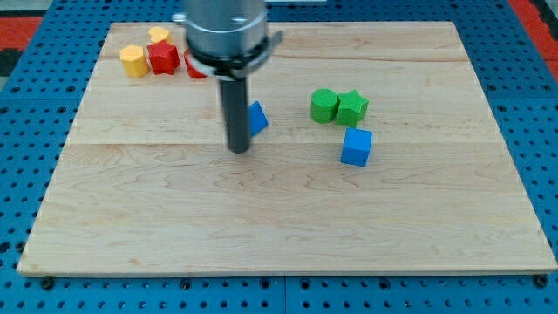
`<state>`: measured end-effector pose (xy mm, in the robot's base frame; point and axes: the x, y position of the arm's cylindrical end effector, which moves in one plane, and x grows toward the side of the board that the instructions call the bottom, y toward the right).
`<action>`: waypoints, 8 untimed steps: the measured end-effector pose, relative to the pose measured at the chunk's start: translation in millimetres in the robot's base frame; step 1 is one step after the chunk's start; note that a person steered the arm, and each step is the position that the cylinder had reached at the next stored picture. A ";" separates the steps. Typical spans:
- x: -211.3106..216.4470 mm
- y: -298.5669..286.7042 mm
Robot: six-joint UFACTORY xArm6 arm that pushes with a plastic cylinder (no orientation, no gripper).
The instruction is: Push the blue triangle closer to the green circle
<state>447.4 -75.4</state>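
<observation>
While the rod stands upright over the wooden board (288, 227), my tip (238, 150) sits on the wood just at the view's left of the blue triangle (258, 117), touching it or nearly so; the rod covers the block's left part, so contact can't be confirmed. No jaws here, just a plain dark rod, holding nothing.

The blue triangle lies near board centre, toward the view's top. To its right, with bare wood between, is the green circle (323, 105), a short round cylinder. Touching the circle's right side is a green star (352, 107). Just below the star, close but apart, sits a blue cube (356, 146).

At the view's top left is a cluster: a yellow hexagon-like block (133, 61), a red star-like block (163, 58) touching it, a yellow block (159, 35) behind, shape unclear, and a red block (194, 67) mostly hidden by the arm's grey housing.

Board is pale planks with visible grain, seams running left to right. It rests on a blue perforated table (26, 131). Blocks look matte and solid.
</observation>
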 end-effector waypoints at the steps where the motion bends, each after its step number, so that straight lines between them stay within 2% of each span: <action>1: -24.7 -7.4; 2: -24.9 2.3; 5: -25.8 82.1; 6: -14.6 75.9; 7: -29.9 1.7; 8: -40.6 30.4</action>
<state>406.8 -45.0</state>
